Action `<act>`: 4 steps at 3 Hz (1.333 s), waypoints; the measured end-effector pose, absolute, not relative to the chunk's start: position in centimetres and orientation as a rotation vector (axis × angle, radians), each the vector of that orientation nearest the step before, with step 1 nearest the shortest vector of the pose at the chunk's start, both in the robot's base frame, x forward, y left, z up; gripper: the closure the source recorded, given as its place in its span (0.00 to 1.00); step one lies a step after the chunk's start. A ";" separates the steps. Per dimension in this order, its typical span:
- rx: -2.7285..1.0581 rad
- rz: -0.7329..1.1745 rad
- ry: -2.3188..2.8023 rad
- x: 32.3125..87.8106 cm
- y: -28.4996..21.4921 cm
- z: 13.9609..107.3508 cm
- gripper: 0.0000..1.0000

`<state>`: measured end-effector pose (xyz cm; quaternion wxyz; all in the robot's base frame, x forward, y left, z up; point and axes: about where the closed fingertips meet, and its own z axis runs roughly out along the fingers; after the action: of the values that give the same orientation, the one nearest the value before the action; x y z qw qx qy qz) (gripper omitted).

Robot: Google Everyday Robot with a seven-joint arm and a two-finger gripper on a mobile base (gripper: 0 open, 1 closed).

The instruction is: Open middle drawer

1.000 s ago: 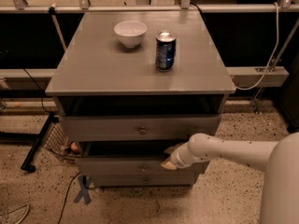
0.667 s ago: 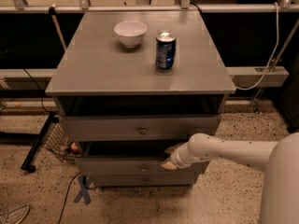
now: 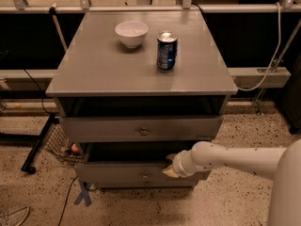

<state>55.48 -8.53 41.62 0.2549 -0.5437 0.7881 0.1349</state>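
Note:
The grey cabinet has three drawer fronts showing. The upper drawer has a round knob. The middle drawer sits below it, a low grey front with a small round metal knob. It stands pulled out a little, with a dark gap above its front. My gripper comes in from the right on a white arm. Its tip rests at the top edge of the middle drawer's front, just right of the knob.
A white bowl and a blue can stand on the cabinet top. A black stand leg and a wire basket are on the floor at the left. Blue tape marks the speckled floor.

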 end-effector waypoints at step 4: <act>-1.451 0.404 2.160 53.5 -8.9 41.6 1.00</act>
<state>53.49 -8.89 41.59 0.2514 -0.5334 0.7939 0.1485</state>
